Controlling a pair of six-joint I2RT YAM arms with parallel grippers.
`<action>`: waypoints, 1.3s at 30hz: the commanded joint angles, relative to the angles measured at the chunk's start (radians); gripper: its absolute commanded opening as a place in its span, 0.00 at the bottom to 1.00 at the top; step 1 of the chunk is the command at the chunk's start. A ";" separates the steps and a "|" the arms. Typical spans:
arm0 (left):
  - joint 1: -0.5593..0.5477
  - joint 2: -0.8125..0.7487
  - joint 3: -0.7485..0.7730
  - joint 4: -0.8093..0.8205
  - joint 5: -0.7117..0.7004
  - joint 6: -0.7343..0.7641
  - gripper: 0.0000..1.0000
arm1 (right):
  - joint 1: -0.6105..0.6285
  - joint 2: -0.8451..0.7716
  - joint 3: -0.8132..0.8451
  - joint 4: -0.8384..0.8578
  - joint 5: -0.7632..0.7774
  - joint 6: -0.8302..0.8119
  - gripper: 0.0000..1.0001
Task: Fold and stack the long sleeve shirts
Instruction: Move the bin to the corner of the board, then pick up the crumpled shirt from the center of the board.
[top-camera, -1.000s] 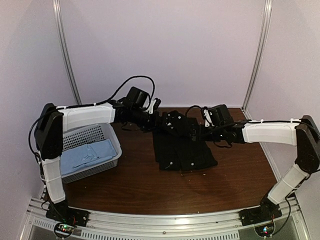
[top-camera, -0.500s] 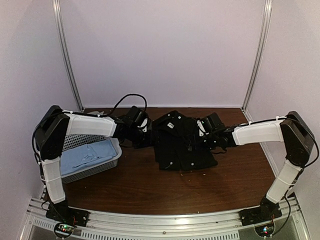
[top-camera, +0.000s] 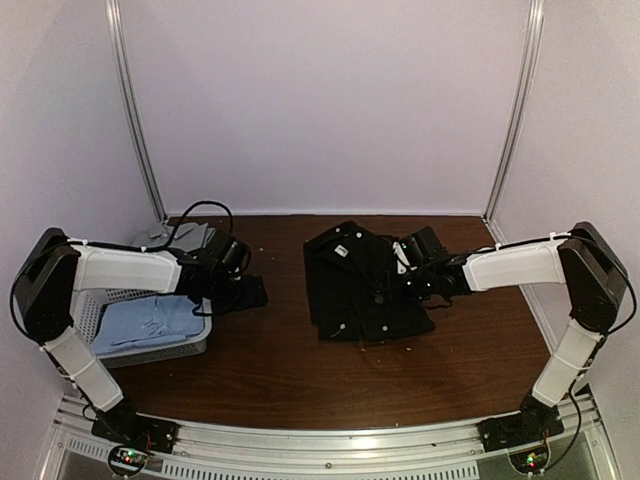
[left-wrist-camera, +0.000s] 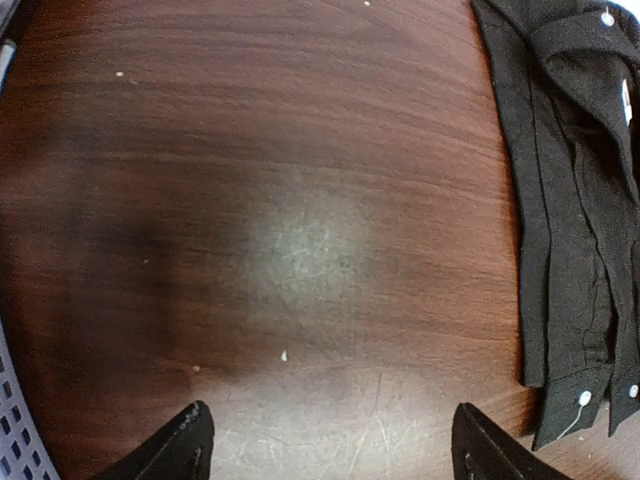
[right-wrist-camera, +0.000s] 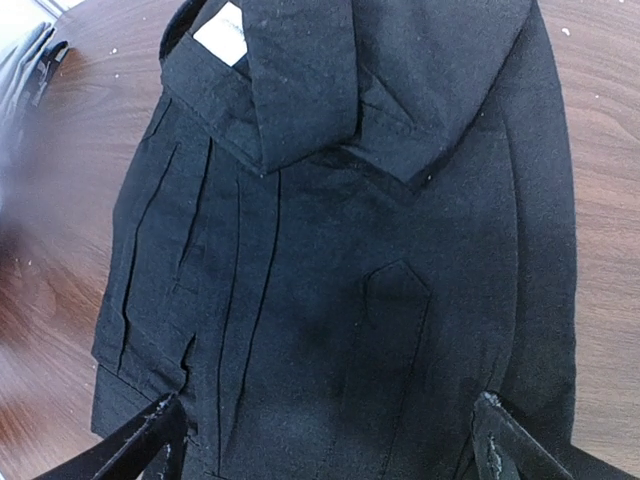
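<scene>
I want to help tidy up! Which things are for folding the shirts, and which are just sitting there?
For the job:
- black shirt, lying mid-table
- light blue shirt, inside the basket

Just sitting there:
- white basket, on the left
- wooden table

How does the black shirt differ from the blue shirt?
The black shirt lies folded on the table; the blue shirt sits in the white basket. The black shirt is dark, the blue shirt pale. Both are soft cloth.
</scene>
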 joint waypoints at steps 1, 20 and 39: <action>0.048 -0.110 -0.076 -0.060 -0.102 -0.052 0.84 | 0.013 0.022 0.015 0.011 0.000 -0.007 1.00; -0.037 -0.161 0.054 -0.071 -0.059 0.033 0.87 | 0.039 0.039 0.014 -0.030 0.035 -0.028 1.00; -0.194 0.244 0.275 0.062 0.247 0.097 0.75 | 0.184 0.073 0.066 -0.149 0.165 -0.051 1.00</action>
